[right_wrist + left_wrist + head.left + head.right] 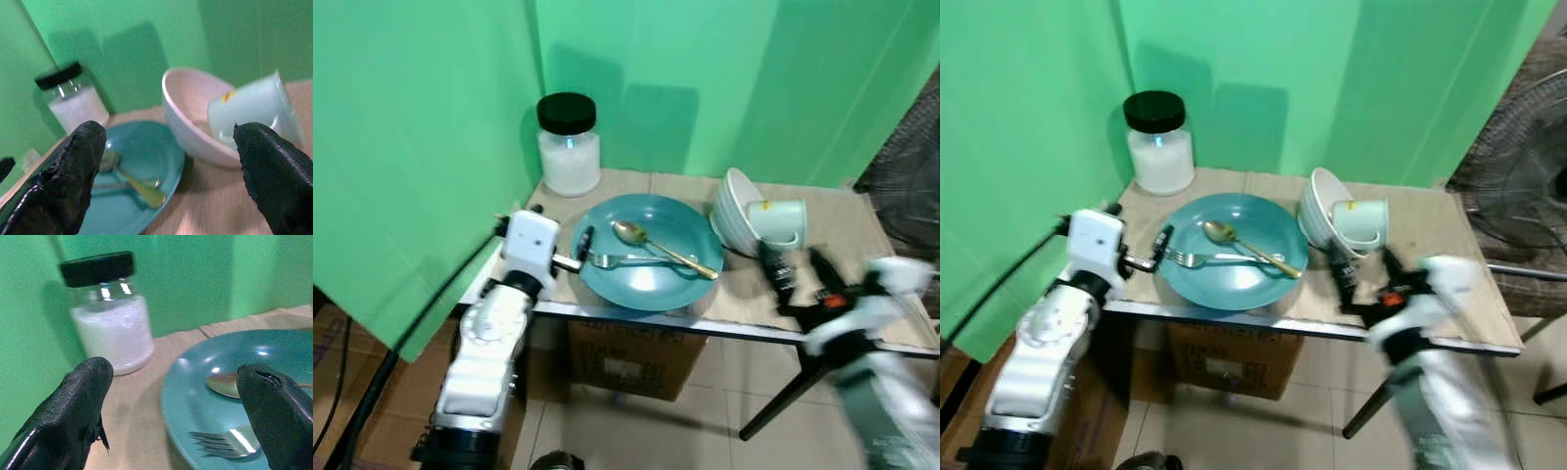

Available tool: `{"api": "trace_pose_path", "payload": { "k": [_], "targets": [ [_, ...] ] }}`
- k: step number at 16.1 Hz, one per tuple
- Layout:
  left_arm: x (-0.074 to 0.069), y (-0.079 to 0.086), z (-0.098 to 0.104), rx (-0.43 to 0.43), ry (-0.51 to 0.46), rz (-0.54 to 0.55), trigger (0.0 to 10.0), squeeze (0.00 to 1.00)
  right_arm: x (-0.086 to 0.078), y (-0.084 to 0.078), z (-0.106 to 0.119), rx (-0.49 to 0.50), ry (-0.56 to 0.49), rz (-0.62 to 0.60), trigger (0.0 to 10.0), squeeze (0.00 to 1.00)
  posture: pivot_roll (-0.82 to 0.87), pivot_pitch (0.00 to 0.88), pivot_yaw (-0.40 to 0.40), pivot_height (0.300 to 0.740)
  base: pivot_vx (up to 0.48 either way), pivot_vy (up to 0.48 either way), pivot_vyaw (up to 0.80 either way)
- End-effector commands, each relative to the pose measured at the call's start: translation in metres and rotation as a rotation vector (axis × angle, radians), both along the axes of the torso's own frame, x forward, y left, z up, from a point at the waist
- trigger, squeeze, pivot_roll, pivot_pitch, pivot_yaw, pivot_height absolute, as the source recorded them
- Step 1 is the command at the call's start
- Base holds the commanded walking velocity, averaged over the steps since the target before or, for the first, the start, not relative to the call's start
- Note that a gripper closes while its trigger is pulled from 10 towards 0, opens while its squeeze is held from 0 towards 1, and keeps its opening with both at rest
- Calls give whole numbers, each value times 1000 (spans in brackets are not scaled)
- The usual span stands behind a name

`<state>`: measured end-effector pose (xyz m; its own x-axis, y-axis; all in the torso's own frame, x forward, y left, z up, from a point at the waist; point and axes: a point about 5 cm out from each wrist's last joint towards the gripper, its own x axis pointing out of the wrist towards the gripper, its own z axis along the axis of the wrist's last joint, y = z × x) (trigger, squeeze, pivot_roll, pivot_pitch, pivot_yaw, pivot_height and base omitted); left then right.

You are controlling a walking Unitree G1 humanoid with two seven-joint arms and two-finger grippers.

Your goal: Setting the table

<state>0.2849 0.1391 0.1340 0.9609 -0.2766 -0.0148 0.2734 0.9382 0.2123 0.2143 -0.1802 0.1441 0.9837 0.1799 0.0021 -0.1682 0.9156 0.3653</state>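
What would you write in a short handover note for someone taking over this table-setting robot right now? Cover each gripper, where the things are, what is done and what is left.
Left gripper: open, empty, at the near left rim of the teal plate.
Right gripper: open, empty, just in front of the white bowl and pale mug.
Fork and spoon lie together on the plate. The mug lies tipped in the tilted bowl. Jar stands at the back left corner.
Done: nothing looks laid out.
Left: probably cutlery off the plate, bowl and mug set upright.
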Motion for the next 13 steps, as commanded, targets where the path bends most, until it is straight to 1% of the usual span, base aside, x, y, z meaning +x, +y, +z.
{"api": "trace_pose_path", "payload": {
  "k": [1,4,5,6,7,8,10,12,13],
  "targets": [
    [1,-4,4,9,-9,0,10000,0,3,-2,-3,-23,4,-19,10000,0,-15,0,-21,740,0,0,0],
    [5,-5,5,25,18,7,10000,0,7,4,-6,-80,25,48,10000,0,-21,0,-12,740,0,0,0],
    [7,-6,7,29,13,-9,10000,0,8,7,-8,-88,30,62,10000,0,-29,0,-5,740,0,0,0],
    [10,-7,9,18,3,10,10000,0,10,9,-11,-93,42,43,10000,0,-52,0,13,740,0,0,0],
    [10,-7,7,5,9,40,10000,0,11,12,-12,-97,42,44,10000,0,-53,0,12,740,0,0,0],
    [9,-8,5,-7,19,58,10000,0,12,15,-13,-101,41,50,10000,0,-54,0,5,740,0,-450,0],
    [8,-12,6,4,17,60,10000,0,15,18,-13,-109,43,78,10000,0,-43,0,-8,740,0,-480,0],
    [7,-14,8,35,6,47,10000,0,26,10,-15,-132,46,76,10000,0,-34,0,-25,740,0,-480,0],
    [7,-14,8,40,5,46,10000,0,28,8,-16,-144,52,83,10000,0,-29,0,-30,740,0,-480,0]
  ]
}}
